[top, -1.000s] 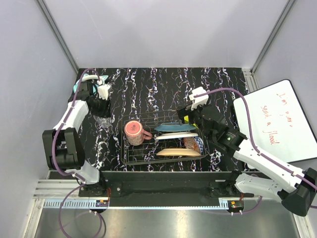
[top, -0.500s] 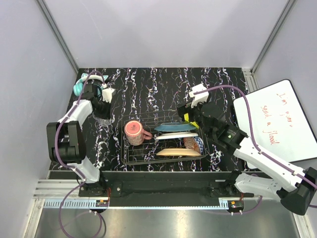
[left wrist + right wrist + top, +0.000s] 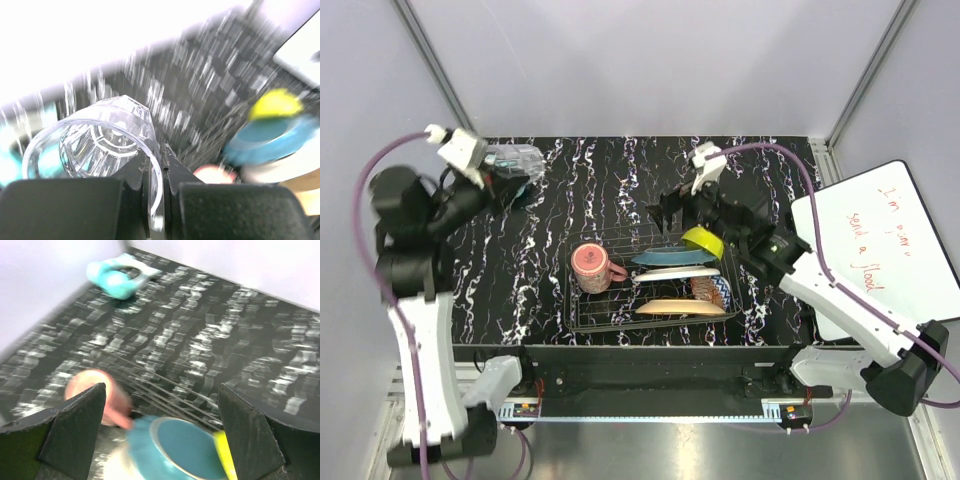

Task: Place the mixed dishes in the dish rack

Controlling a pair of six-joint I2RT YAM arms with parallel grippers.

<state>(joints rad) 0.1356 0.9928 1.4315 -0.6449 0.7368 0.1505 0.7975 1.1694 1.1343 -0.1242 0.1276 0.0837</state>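
Note:
My left gripper (image 3: 502,167) is raised above the table's far left corner. It is shut on the rim of the small clear glass (image 3: 517,157), which lies tilted on its side; the wrist view shows the rim of the glass (image 3: 95,145) pinched between the fingers (image 3: 172,167). The dish rack (image 3: 582,310) holds the pink mug (image 3: 592,268), teal plate (image 3: 672,258), white plate (image 3: 678,272), tan plate (image 3: 680,307), red patterned bowl (image 3: 713,291) and yellow-green bowl (image 3: 703,241). My right gripper (image 3: 670,210) hovers open and empty behind the rack, above the teal plate (image 3: 185,445).
Teal headphones (image 3: 117,280) lie at the far left corner of the marbled black table (image 3: 620,170). A whiteboard (image 3: 875,245) with red writing leans off the table's right side. White walls enclose the back and sides.
My left arm has swung up off the table with the glass in its closed fingers. My right gripper has drawn back and left, away from the yellow-green bowl in the rack.

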